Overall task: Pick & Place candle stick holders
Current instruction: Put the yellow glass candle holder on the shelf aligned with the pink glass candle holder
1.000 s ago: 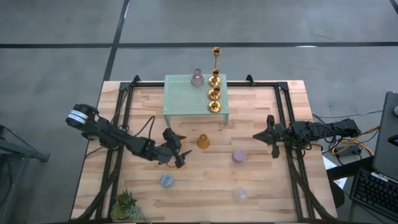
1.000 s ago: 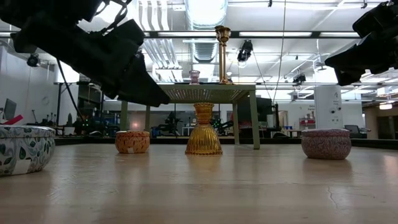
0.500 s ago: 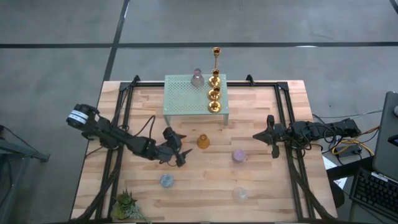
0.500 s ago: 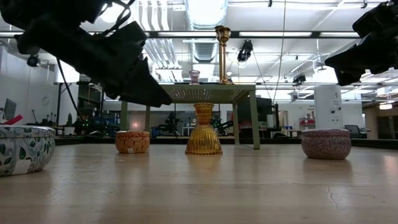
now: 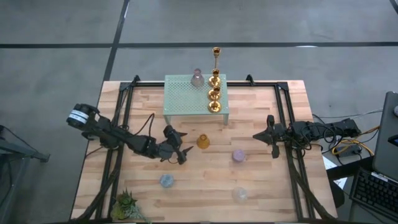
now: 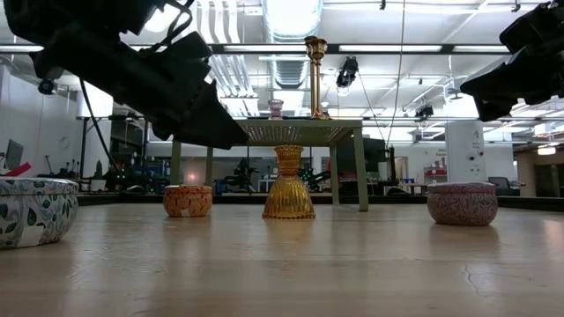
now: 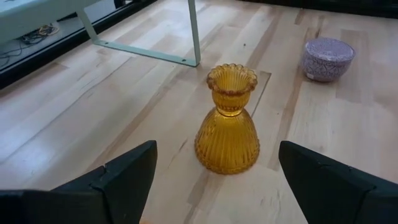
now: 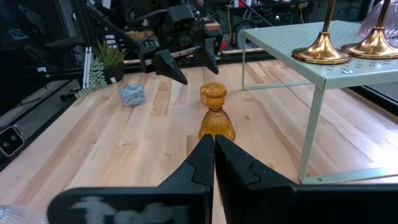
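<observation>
An amber ribbed glass holder [image 5: 203,141] stands upright on its flared base on the table, in front of the mint-green stand [image 5: 186,102]. It also shows in the left wrist view [image 7: 227,127]. My left gripper [image 5: 183,148] is open just left of it, fingers level and apart from it. Gold candlesticks [image 5: 214,93], one of them tall [image 5: 216,55], and a pinkish glass holder [image 5: 197,78] stand on the stand. Purple [image 5: 239,155], blue [image 5: 166,181] and clear [image 5: 240,194] holders sit on the table. My right gripper [image 5: 256,135] is shut and empty at the right.
A small spiky green plant [image 5: 126,204] sits at the near left corner. A squat orange holder [image 6: 188,201] shows left of the amber one in the low view. Black rails [image 5: 287,124] run along the table's left and right sides. Bare wood lies between the holders.
My left gripper has barely moved, staying open. Nothing on the table has moved.
</observation>
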Robot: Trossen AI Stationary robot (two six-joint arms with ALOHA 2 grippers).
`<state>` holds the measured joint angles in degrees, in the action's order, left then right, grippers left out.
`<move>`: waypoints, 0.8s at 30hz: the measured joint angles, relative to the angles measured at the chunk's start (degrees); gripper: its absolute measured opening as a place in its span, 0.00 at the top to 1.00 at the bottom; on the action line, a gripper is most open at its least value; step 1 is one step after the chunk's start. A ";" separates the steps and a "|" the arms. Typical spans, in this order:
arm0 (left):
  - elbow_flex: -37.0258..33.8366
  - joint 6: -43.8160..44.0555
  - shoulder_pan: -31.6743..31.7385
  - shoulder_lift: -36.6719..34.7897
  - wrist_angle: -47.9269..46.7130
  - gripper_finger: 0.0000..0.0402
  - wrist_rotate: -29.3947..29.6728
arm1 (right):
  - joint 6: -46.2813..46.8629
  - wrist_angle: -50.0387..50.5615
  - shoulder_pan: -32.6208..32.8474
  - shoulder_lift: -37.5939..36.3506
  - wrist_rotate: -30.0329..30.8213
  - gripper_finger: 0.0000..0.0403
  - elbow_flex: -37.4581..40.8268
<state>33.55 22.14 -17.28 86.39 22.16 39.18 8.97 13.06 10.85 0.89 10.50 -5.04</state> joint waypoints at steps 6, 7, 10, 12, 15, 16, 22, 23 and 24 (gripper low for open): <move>-0.04 -1.55 0.46 1.98 4.26 0.15 -0.02 | 0.00 0.00 0.01 0.00 0.01 0.98 0.00; -0.04 -1.83 0.53 2.45 4.88 0.15 -0.04 | 0.00 0.00 0.02 0.00 -0.01 0.98 0.00; 0.24 -2.59 0.72 3.99 6.44 0.15 -0.06 | 0.00 0.00 0.02 0.00 -0.01 0.98 0.00; 0.53 -2.66 0.84 4.87 6.92 0.15 -0.04 | 0.00 0.00 0.02 0.00 0.01 0.98 0.00; 1.13 -2.66 1.06 5.99 7.28 0.15 -0.07 | 0.00 -0.03 0.00 0.02 0.01 0.98 0.00; 1.31 -2.66 1.08 6.43 7.31 0.15 -0.07 | 0.00 -0.01 0.01 -0.01 0.00 0.98 0.01; 2.31 -2.64 1.46 8.82 7.84 0.15 -0.13 | 0.00 0.00 0.00 -0.02 0.01 0.98 0.00; 2.57 -2.66 1.48 9.20 7.99 0.15 -0.12 | 0.00 -0.02 0.00 -0.04 0.01 0.98 0.00; 2.73 -2.66 1.57 9.55 8.09 0.15 -0.15 | 0.00 0.02 0.02 -0.03 -0.02 0.98 0.00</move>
<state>36.28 19.49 -15.71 95.94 30.25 39.03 8.97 13.08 10.87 0.86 10.48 -5.04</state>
